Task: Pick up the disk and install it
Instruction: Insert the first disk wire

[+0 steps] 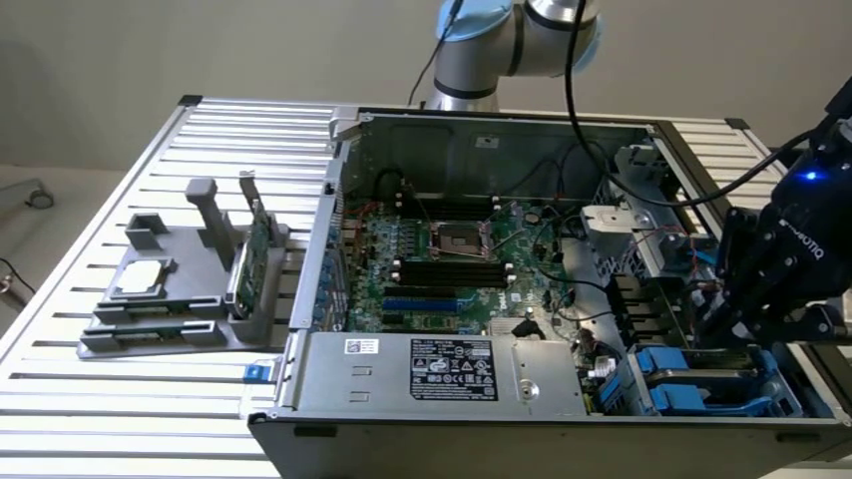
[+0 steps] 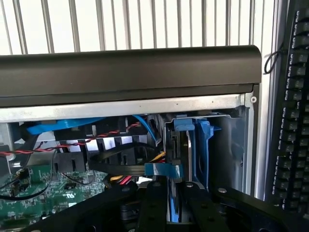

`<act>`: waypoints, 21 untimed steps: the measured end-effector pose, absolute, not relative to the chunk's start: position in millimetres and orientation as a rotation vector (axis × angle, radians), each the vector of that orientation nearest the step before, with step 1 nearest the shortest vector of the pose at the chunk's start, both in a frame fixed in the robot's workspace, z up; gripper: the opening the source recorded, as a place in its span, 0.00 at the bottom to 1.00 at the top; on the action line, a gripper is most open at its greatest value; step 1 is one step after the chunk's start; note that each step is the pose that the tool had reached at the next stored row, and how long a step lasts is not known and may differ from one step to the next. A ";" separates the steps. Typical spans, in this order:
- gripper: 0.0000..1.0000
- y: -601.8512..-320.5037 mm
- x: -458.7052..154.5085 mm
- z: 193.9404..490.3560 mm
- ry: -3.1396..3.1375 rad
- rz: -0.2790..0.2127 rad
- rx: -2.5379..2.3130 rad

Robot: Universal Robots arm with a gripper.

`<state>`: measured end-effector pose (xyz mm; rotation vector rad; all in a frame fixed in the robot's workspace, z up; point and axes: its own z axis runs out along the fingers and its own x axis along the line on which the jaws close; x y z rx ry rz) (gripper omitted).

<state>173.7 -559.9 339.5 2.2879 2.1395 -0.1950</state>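
Note:
The disk (image 2: 180, 147) stands edge-on in the drive bay at a corner of the open computer case (image 1: 349, 200), with blue plastic rails at its top and side. My gripper (image 2: 169, 189) reaches down into that bay, and its black fingers (image 2: 149, 203) are closed against the disk's blue-railed top edge. In the exterior view my gripper (image 1: 743, 334) hangs over the case's near corner at the exterior view's right, just above blue drive rails (image 1: 679, 384). The disk's label is hidden.
Red, black and blue cables (image 2: 111, 145) run close beside the bay. A grey stand (image 1: 174, 299) at the exterior view's left holds a green circuit card (image 1: 249, 254) and a small silver processor chip (image 1: 140, 279). A black keyboard (image 2: 294, 121) lies outside the case wall on the slatted table (image 1: 120, 399).

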 end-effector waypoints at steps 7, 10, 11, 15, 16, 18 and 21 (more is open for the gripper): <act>0.16 -567.4 181.1 339.2 2.146 -0.217 2.298; 0.16 -571.4 181.0 339.1 2.147 -0.224 2.301; 0.16 -571.6 180.5 339.0 2.148 -0.227 2.302; 0.16 -571.7 177.1 338.7 2.154 -0.241 2.307; 0.16 -571.7 177.1 338.5 2.156 -0.246 2.308; 0.16 -570.7 176.9 338.2 2.158 -0.253 2.310; 0.16 -568.7 177.0 337.7 2.162 -0.262 2.313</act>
